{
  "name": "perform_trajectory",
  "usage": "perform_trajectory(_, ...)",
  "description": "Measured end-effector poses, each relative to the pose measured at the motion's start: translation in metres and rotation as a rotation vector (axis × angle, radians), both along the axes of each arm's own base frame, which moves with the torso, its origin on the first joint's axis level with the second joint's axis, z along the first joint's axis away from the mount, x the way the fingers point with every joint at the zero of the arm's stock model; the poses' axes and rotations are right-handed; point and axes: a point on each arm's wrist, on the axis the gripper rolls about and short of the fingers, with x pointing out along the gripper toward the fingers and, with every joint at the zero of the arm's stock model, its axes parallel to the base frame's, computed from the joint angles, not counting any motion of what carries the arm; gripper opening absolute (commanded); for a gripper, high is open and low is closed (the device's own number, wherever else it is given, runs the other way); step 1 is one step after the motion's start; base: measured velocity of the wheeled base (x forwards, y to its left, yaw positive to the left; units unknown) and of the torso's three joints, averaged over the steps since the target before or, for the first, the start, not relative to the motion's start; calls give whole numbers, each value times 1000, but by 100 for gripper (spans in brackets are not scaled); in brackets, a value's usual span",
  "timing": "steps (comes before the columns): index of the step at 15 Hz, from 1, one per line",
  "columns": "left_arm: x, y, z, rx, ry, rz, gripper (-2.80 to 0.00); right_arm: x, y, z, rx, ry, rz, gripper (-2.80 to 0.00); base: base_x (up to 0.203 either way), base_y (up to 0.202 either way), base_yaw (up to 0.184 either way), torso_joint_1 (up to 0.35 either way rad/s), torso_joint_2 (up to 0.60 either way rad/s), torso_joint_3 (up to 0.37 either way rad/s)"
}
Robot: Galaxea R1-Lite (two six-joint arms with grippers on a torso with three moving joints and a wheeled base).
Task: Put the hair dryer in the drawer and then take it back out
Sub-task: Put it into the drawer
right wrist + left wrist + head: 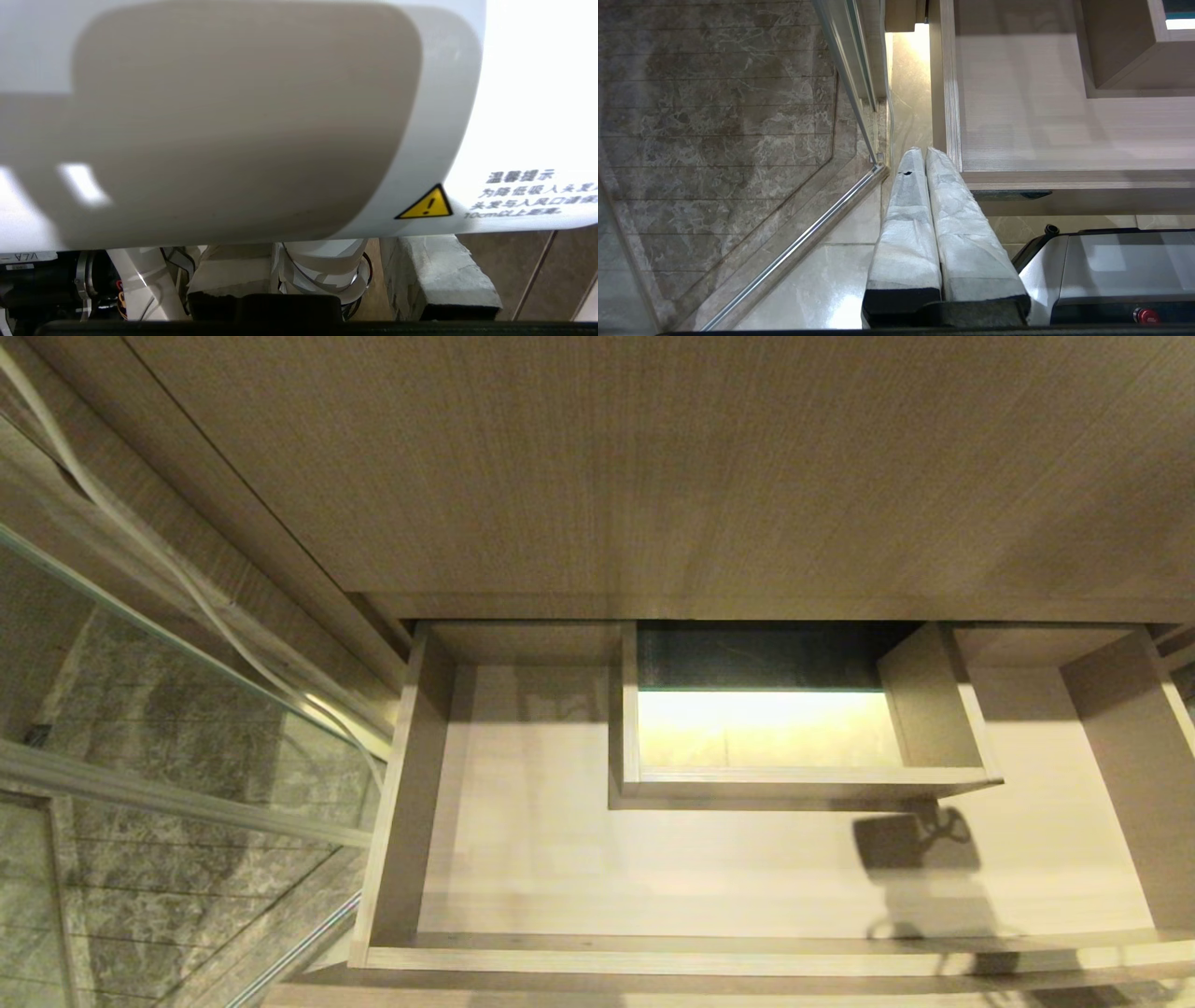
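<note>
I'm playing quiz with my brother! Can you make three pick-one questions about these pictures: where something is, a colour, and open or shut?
1. Where is the small white plastic hair dryer? A) on the floor B) in the right claw C) on a shelf
2. What colour is its warning triangle sticker? A) yellow B) blue C) green
3. The wide light-brown wooden drawer is: A) shut B) pulled open C) missing
Answers: 1B, its handle sits between the claw's fingers; 2A, the triangle shows yellow; 3B, its inside shows.
</note>
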Motion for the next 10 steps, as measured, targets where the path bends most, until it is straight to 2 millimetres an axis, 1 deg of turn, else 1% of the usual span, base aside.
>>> perform_trajectory(3, 0, 0, 0, 0, 0, 0, -280, 29, -11, 4, -2, 22, -33, -280, 0, 0, 0, 2, 1, 9)
perform_trajectory(5, 0, 0, 0, 0, 0, 0, -280, 49, -24, 4, -43, 37, -61, -280, 0, 0, 0, 0, 0, 0)
perform_trajectory(10, 0, 0, 0, 0, 1, 0, -280, 84, -49, -12, -46, 135, -120, -280, 0, 0, 0, 0, 0, 0)
